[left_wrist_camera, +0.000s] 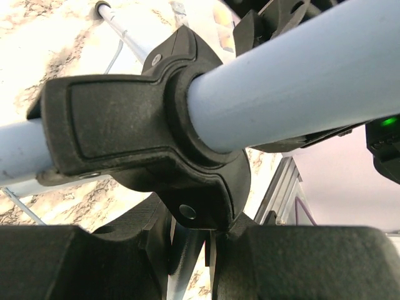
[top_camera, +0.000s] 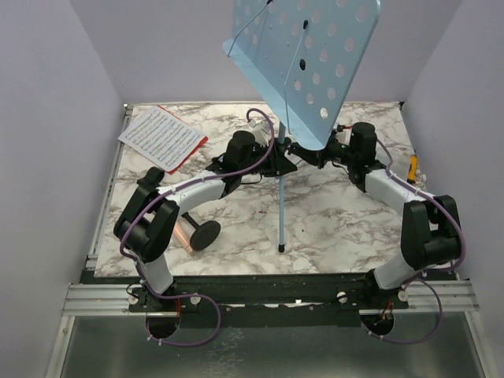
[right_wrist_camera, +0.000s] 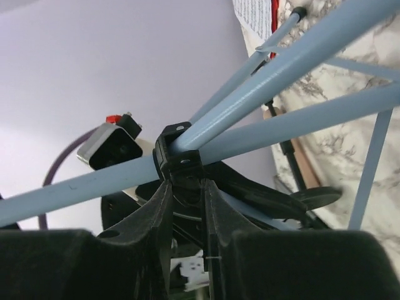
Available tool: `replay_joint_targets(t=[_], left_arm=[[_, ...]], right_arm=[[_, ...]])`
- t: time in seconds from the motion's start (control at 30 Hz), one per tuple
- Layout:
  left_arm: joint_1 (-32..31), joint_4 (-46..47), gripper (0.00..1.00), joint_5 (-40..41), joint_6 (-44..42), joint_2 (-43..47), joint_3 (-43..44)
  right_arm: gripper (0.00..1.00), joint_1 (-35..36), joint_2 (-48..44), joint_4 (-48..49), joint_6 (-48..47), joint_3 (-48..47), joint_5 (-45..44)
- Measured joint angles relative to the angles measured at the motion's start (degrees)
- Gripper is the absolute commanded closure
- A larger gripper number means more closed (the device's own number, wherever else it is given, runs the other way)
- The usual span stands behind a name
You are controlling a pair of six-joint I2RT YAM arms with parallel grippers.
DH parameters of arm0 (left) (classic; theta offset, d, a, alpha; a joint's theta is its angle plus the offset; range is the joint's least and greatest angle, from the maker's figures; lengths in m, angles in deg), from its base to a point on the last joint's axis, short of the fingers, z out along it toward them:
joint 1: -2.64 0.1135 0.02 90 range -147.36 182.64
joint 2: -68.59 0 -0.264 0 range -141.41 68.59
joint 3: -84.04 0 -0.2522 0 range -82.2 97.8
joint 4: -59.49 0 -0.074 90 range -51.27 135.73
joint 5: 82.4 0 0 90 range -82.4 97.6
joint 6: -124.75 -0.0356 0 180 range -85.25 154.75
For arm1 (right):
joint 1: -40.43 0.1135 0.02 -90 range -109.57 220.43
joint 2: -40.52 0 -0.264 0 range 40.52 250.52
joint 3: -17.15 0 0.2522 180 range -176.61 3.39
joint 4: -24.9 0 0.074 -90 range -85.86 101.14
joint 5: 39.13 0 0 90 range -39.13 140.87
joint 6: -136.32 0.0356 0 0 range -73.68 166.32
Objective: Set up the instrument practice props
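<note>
Music stand (top_camera: 303,55): positioned at the centre of the marble worktop (top_camera: 339,220), nearer the far edge, with its perforated light blue tray raised above both arms. One tripod leg reaches towards the near edge, its foot on the worktop.

Left gripper (top_camera: 269,157): fingers drawn close together, pinching the underside of the black leg collar (left_wrist_camera: 144,125) on the stand's blue tube.

Right gripper (right_wrist_camera: 185,187): fingers narrowed onto the same stand from the opposite side, clamping the black hub where the legs meet.

White sheet music (top_camera: 157,134): lies flat on the red sheet (top_camera: 190,155) at the far left corner.

Microphone (top_camera: 184,231): lies on its side near the left edge, beside the left arm, round black base towards the centre
</note>
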Motion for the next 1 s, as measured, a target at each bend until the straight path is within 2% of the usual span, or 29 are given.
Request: replay_joint_targets(t=[0.07, 0.13, 0.17, 0.27, 0.33, 0.37, 0.47, 0.5, 0.6, 0.67, 0.77, 0.83, 1.0], left_arm=[[0.02, 0.02, 1.0, 0.04, -0.11, 0.0, -0.07], [0.02, 0.11, 1.0, 0.04, -0.07, 0.0, -0.07], [0.04, 0.13, 1.0, 0.04, 0.02, 0.07, -0.07], [0.13, 0.0, 1.0, 0.02, 0.26, 0.31, -0.07], [0.13, -0.26, 1.0, 0.04, 0.26, 0.44, -0.07], [0.11, -0.42, 1.0, 0.04, 0.2, 0.52, -0.13], [0.13, -0.57, 1.0, 0.02, 0.15, 0.81, -0.39], [0.13, -0.76, 0.99, 0.02, 0.17, 0.94, -0.42], [0.13, -1.25, 0.87, 0.02, 0.26, 1.31, -0.48], [0.13, -1.62, 0.78, 0.02, 0.33, 1.6, -0.5], [0.13, -1.97, 0.59, 0.0, 0.7, 1.88, -0.52], [0.17, -2.71, 0.49, -0.11, 2.08, 2.01, -0.57], [0.39, -4.09, 0.33, -0.7, 5.81, 3.26, -1.33]], right_arm=[[1.0, -0.02, 0.15, -0.39, 6.54, 0.2, 0.44], [1.0, -0.02, -0.35, -3.56, 9.27, -0.52, -0.59], [0.95, -0.02, -0.68, -5.53, 9.66, -1.09, -1.51], [0.62, 0.31, -2.23, -9.57, 10.21, -1.64, -4.44], [0.29, 0.31, -3.45, -11.39, 10.14, -1.53, -6.12], [0.18, -0.13, -4.31, -11.5, 9.94, -1.03, -6.95], [0.06, -2.86, -8.24, -8.83, 5.09, 2.67, -8.11], [0.05, -3.82, -9.73, -7.56, 2.05, 4.15, -7.85], [0.04, -6.1, -13.79, -8.41, -10.67, 6.05, -7.19], [0.05, -6.16, -16.74, -11.96, -20.5, 5.7, -7.74], [0.05, -6.03, -21.44, -19.74, -33.68, 4.83, -9.66], [0.04, -5.97, -23.58, -24.0, -39.85, 4.76, -10.86], [0.0, -4.35, -27.08, -31.95, -47.65, 6.16, -14.21]])
